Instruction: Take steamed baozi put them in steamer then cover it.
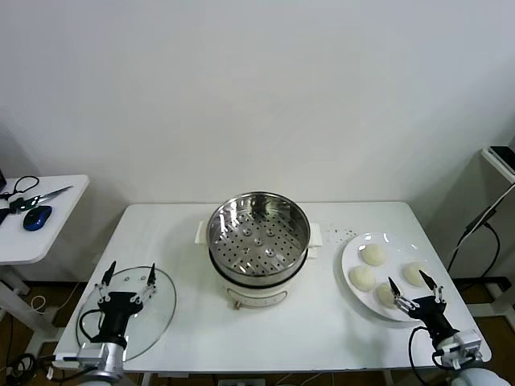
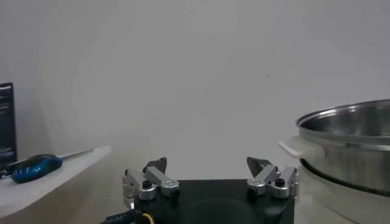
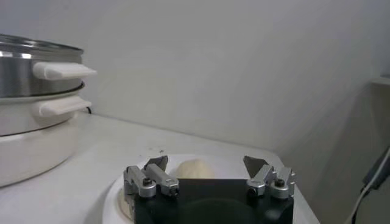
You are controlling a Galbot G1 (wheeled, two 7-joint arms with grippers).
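Steel steamer (image 1: 258, 238): mid-worktop, empty.
Baozi (image 1: 374, 256): four on plate (image 1: 351, 259) — soft, may dent or roll.
Right hand (image 1: 415, 291): wide, over plate.
Left hand (image 1: 129, 278): wide, above cover (image 1: 158, 312) — may slip.

Right pincer (image 1: 414, 285) overlaps the nearest baozi (image 1: 387, 295) on the plate (image 1: 351, 256). Left pincer (image 1: 128, 273) masks part of the cover (image 1: 158, 310); its handle unseen. Steamer (image 2: 350, 131) cut by frame edge in left wrist view.
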